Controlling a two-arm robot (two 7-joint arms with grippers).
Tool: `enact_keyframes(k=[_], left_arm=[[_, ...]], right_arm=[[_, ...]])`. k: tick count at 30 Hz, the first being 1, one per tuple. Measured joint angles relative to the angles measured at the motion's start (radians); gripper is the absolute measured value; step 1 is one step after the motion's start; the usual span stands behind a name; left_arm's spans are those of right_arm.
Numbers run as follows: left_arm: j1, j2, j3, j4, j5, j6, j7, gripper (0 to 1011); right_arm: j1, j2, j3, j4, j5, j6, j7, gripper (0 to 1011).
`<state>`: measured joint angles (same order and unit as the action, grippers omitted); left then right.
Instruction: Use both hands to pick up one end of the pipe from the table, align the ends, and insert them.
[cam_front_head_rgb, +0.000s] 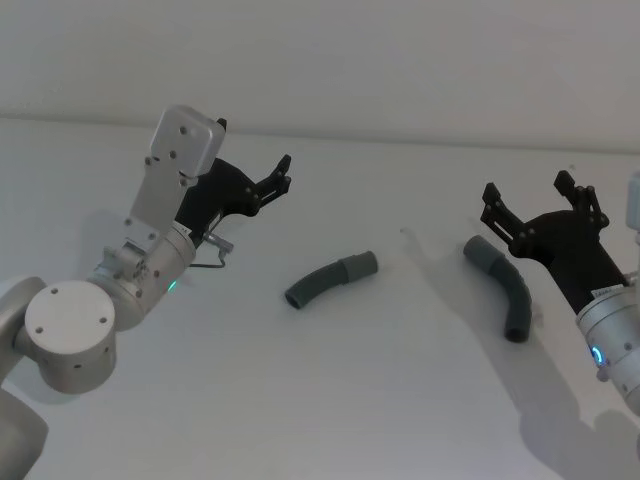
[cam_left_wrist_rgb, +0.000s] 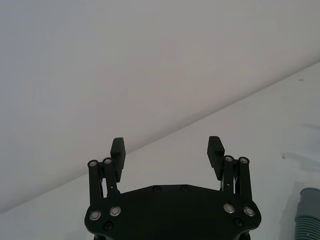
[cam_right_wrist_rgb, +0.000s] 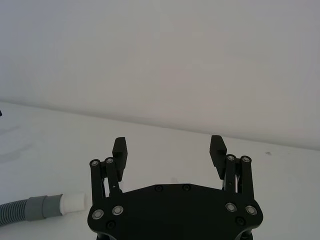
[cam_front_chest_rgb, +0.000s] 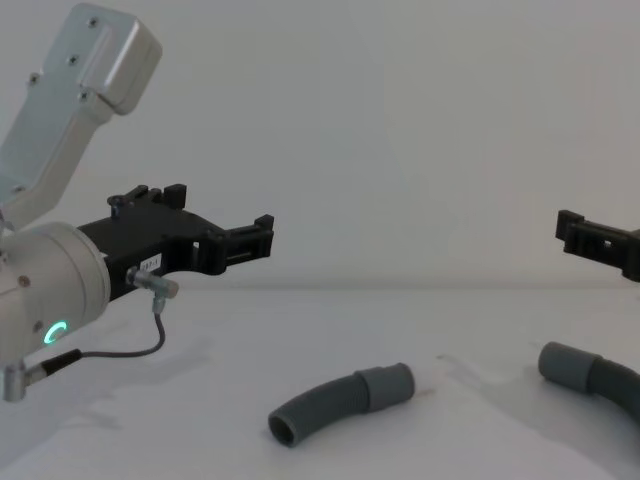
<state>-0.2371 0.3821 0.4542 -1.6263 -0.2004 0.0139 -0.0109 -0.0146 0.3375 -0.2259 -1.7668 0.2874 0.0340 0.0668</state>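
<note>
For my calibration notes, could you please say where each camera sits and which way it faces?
Head view: up high, looking down at the table; shows the left gripper and right gripper.
Chest view: lower, looking across the table to the wall; a gripper at each side.
Left wrist view: behind the left gripper's open fingers, facing the wall.
Right wrist view: behind the right gripper's open fingers, facing the wall.
Shared: head and chest both show the short hose and longer hose.

Soft, even, rather dim light; pale shadows (their edges diffuse) streak the tabletop (cam_front_head_rgb: 300, 400) toward its near right corner.
</note>
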Motion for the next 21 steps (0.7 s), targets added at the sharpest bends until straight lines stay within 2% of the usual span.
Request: enact_keyframes(k=[21], left_arm=[[0.000, 0.000, 0.000, 0.000, 0.000, 0.000, 0.000, 1000]], right_arm=[[0.000, 0.000, 0.000, 0.000, 0.000, 0.000, 0.000, 1004]])
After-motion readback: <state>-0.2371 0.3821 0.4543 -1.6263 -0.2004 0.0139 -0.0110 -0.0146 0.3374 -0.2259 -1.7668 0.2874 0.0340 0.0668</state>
